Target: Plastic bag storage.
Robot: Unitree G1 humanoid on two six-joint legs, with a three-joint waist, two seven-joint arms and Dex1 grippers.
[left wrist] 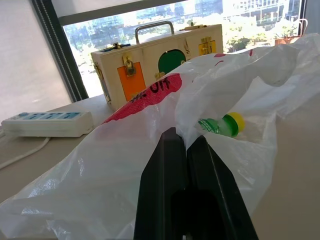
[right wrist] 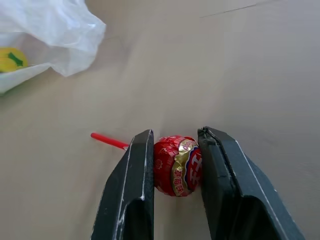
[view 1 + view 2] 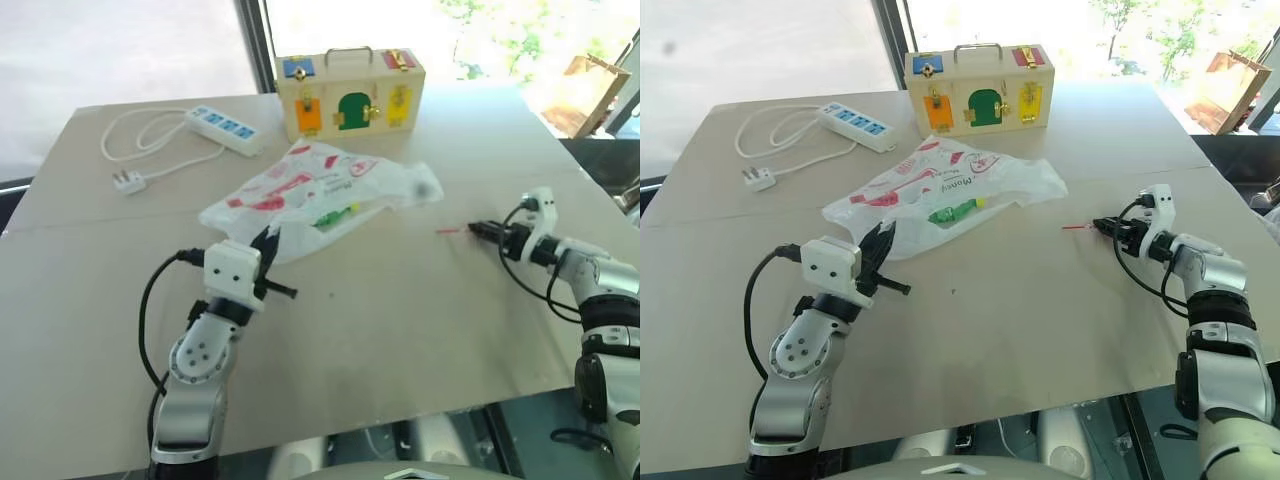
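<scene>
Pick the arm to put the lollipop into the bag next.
Right. Its claw is shut on the lollipop, beside the plastic bag. The left claw is busy pinching the bag's edge.

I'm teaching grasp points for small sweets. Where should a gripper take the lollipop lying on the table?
By its round wrapped head, fingers either side, coming in low from the end opposite the stick. The lollipop lies flat; its thin stick offers little purchase. The right gripper holds it so.

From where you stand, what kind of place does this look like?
Probably a test or demo room high in a city building: a plain table beside big windows with towers outside, and practice props such as a wooden latch-and-lock box, a power strip and a plastic bag.
</scene>
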